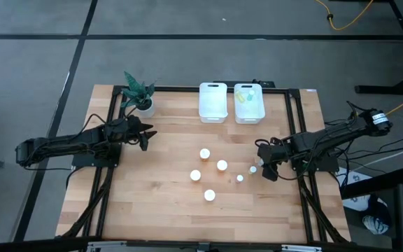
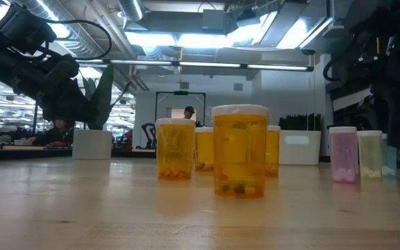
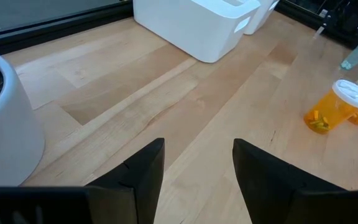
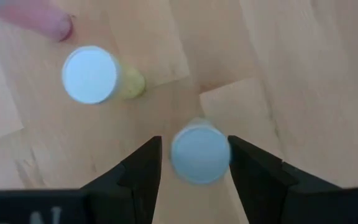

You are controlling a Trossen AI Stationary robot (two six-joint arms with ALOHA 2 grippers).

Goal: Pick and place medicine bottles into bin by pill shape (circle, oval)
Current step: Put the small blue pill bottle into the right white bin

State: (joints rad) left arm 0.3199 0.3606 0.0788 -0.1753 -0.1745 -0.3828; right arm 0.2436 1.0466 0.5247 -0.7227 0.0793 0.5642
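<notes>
A: Right gripper (image 4: 192,163) status?

B: Straddling a small white-capped bottle (image 4: 199,154), lower centre of the right wrist view. Fingers (image 4: 143,171) spread, one either side, not clamped yet. In the high view that's right of centre, bottle (image 1: 253,169) just beside the gripper (image 1: 266,170).

A: Neighbours?

B: Yellow bottle (image 4: 97,76) in the upper left of the wrist view, clear of the fingers. Pink one (image 4: 41,17) at the top-left edge, blurred. Four orange bottles (image 1: 209,195) cluster mid-frame in the high view.

A: Handling?

B: My guess: light, rigid plastic, smooth wall, so slippery and easy to tip. Grip the body just under the cap, squarely across the diameter. Modest force should hold; the risk is it twisting or popping out, not crushing.

A: Left gripper?

B: Left gripper (image 3: 197,168) has parted fingers holding nothing, hovering near the plant pot (image 3: 5,124), upper left in the high view. Idle.

A: Bins?

B: Two white bins (image 1: 213,102) top centre; the right-hand one (image 1: 258,112) already holds some bottles.
</notes>
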